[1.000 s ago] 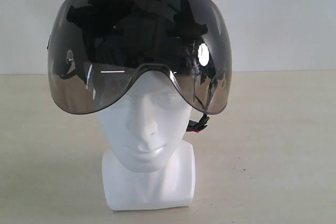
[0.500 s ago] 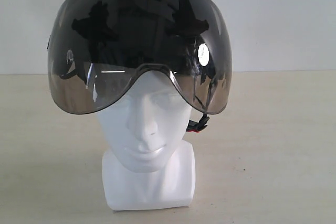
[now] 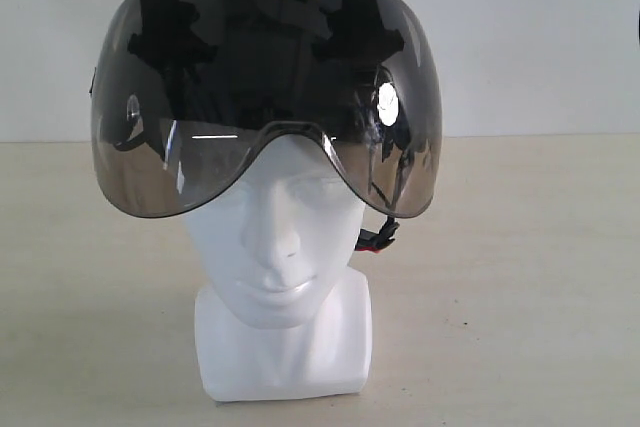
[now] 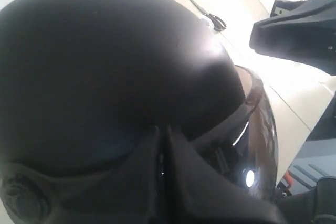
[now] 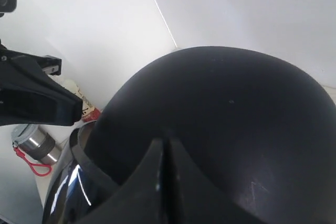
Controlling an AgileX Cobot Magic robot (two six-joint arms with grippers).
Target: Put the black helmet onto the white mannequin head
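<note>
Beige table [image 3: 530, 287] carries the setup. Black helmet [image 3: 265, 57] sits on the white mannequin head [image 3: 283, 247], smoky visor [image 3: 200, 162] down over the forehead, nose and mouth clear below it. The head stands upright on its base, facing the exterior camera. Left gripper [image 4: 161, 156] and right gripper [image 5: 165, 163] both have their fingers pressed together and carry nothing. They sit up at the crown, one each side; contact with the shell is unclear. Red buckle [image 3: 372, 239] hangs by the cheek.

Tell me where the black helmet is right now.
Exterior view, centre: the black helmet sits on the white mannequin head, its tinted visor hanging over the forehead, above the beige table.
</note>
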